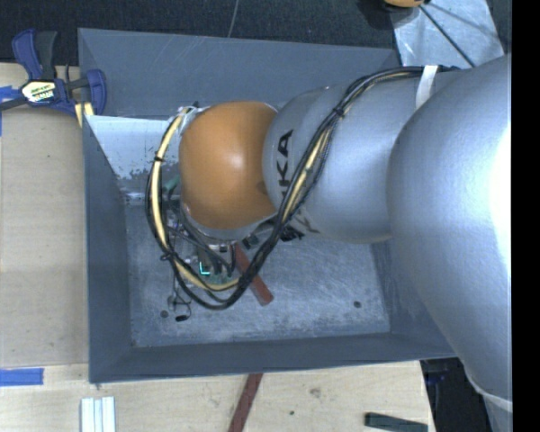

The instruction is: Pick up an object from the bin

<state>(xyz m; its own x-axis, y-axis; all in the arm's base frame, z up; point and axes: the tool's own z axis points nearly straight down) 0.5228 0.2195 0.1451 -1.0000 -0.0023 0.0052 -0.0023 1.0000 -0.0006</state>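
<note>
Grey metal bin point(103, 268): left wall sloping down to the floor. Cables point(162, 196): looped beside the wrist. Orange cover point(225, 165): uppermost, over mid-bin. Jaws: beneath the cover; open or closed cannot be told. Reddish-brown stick point(259, 288): on the floor under the wrist, long axis upper-left to lower-right, upper end hidden. Arm point(387, 169): entering from the right, wrist bent downward.

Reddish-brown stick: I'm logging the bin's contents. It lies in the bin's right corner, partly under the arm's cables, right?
Not the corner. The camera view shows the reddish-brown stick near the middle of the bin, partly under the arm's cables.
</note>
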